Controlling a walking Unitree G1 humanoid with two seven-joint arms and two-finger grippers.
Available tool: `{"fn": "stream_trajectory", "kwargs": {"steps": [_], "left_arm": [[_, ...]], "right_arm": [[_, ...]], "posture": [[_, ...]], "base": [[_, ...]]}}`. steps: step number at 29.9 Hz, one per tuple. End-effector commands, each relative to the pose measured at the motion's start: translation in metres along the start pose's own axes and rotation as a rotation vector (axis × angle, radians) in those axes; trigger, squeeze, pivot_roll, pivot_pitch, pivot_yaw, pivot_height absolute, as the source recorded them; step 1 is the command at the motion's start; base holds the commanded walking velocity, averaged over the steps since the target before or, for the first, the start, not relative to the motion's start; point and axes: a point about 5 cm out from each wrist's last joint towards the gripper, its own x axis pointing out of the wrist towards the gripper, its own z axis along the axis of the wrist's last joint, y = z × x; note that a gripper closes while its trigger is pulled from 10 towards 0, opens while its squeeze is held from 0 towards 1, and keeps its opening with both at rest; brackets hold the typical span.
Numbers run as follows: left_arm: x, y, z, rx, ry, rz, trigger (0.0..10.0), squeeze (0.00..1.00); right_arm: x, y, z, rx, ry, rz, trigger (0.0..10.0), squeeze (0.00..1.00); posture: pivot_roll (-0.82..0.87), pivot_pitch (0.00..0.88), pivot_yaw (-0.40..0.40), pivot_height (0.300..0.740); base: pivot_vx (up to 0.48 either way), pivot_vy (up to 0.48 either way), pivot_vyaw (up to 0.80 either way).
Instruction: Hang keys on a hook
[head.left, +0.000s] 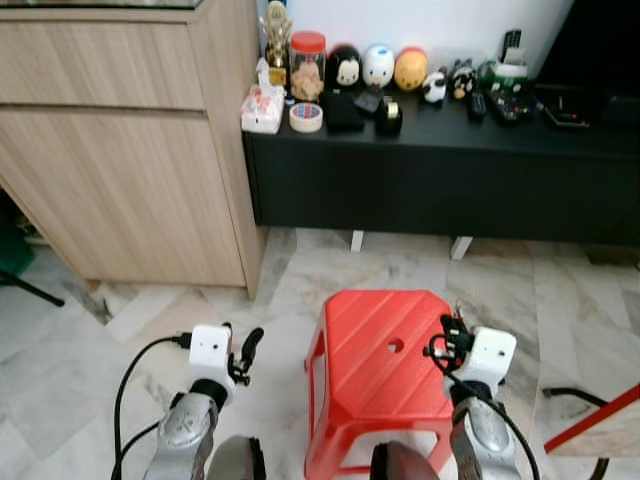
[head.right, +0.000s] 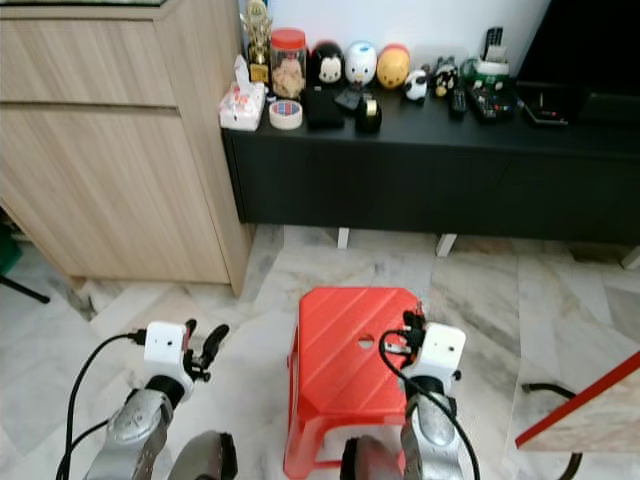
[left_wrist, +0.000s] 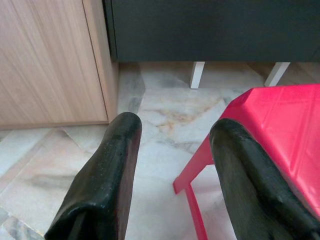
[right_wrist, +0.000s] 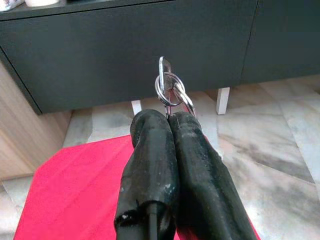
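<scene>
- Right gripper (right_wrist: 167, 116) clamped on keys (right_wrist: 170, 90) — fingers pressed together, silver ring and key poking out past the tips.
- Held over the right part of the red stool (head.left: 375, 370), just above its top, pointing toward the black cabinet (head.left: 440, 170).
- Left gripper (left_wrist: 172, 145) spread apart, holding nothing — raised over the marble floor (head.left: 130, 320) to the left of the stool, near the wooden cupboard (head.left: 120, 150).
- Stool stood on the floor between the two arms, small round hole (head.left: 396, 346) in its top.
- Cabinet top crowded: red-lidded jar (head.left: 307, 65), tape roll (head.left: 306, 117), tissue pack (head.left: 262, 108), round figurines (head.left: 378, 66), remotes (head.left: 512, 95).
- Couldn't make out any hook.
- Dark metal furniture leg on the floor at the right, beside a red-edged board (head.left: 600, 425).
</scene>
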Motion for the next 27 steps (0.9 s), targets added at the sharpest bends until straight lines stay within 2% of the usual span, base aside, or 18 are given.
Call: {"fn": "stream_trajectory", "kwargs": {"steps": [1,5,14,23,27], "left_arm": [[-0.001,-0.003,-0.004,0.008,0.015,-0.012,10.0,0.00],[-0.001,-0.003,-0.004,0.008,0.015,-0.013,10.0,0.00],[-0.001,-0.004,-0.004,0.007,0.013,-0.016,10.0,0.00],[0.000,-0.004,-0.005,0.005,0.013,-0.014,10.0,0.00],[0.000,-0.005,-0.005,0.001,0.011,-0.014,10.0,0.00]], "right_arm": [[-0.002,-0.001,-0.002,-0.006,0.015,-0.007,10.0,0.00],[-0.003,-0.001,-0.002,-0.006,0.022,-0.009,10.0,0.00],[-0.006,0.001,-0.005,-0.005,0.060,0.003,10.0,0.00],[-0.009,0.003,-0.018,-0.023,0.212,0.013,10.0,0.00],[-0.011,0.000,-0.021,0.007,0.230,-0.012,10.0,0.00]], "posture": [[0.02,0.059,-0.067,0.660],[0.02,0.056,-0.068,0.675],[0.02,0.045,-0.070,0.740],[0.01,0.049,-0.075,0.740],[0.02,0.050,-0.076,0.740]], "base": [[0.000,0.000,0.00],[0.000,0.000,0.00],[0.000,0.000,0.00],[0.000,0.000,0.00],[0.000,0.000,0.00]]}}
